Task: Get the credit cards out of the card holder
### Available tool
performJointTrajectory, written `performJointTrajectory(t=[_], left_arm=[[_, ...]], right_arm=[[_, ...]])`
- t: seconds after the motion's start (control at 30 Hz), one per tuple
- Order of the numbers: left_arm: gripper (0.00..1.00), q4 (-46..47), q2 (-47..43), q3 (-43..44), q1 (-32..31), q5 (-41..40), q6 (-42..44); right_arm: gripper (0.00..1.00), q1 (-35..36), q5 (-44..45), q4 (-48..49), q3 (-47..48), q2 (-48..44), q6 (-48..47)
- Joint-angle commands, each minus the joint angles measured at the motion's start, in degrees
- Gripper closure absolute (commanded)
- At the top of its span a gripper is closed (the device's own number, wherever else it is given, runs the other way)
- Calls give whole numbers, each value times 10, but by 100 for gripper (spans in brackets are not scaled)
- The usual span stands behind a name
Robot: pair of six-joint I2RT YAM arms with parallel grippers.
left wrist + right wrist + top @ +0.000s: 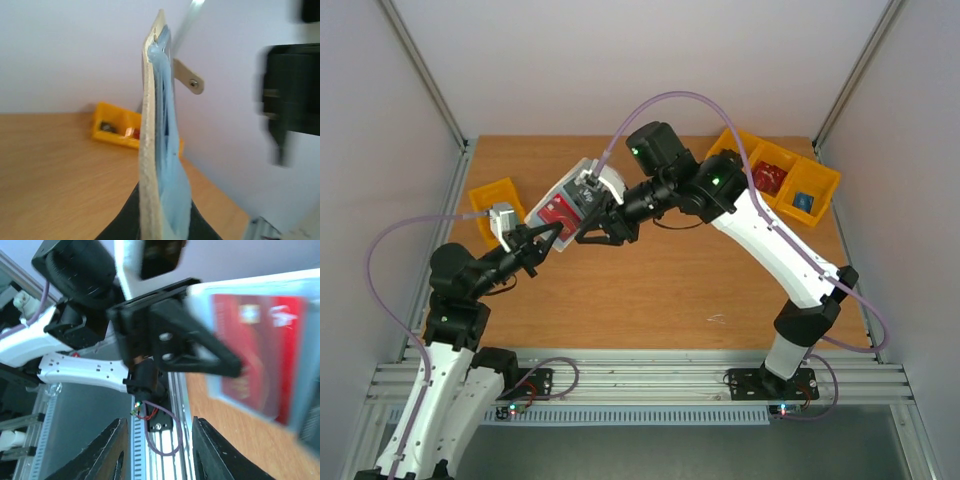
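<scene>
Held the card holder (552, 195) up off the table (650, 290), over its far left part, in the left claw (542, 245), clamped tight on the lower edge. Seen edge-on from the left wrist: beige outside, pale blue lining, standing roughly upright. Showed a red card (560, 213) tucked in a pocket of the inner face, turned toward the right claw (603, 238). Had that claw partly open, gripping nothing, fingers (112, 450) just beside the holder without clearly touching it. Could not read the pale markings on the card: too blurred for any brand or lettering. Noted a yellow bin (498, 200) near the left edge, and a row of yellow bins (745, 150) at the far right corner, with a red item (770, 180) and a blue item (805, 198) inside.
</scene>
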Motion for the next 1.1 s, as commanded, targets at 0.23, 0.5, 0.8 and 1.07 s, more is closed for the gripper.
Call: performJointTrajectory(t=[0.23,0.5,0.8,1.07], left_arm=[[100,214,-7,6,5,231,-97],[100,224,-7,9,5,238,-101],[100,220,-8,5,5,235,-101],[80,206,-11,0,5,221,-101]], right_arm=[[69,-40,-36,43,-1,14,38],[70,-30,-52,43,2,26,31],[98,-29,-104,45,0,22,20],[99,-42,-112,43,-2,11,15]])
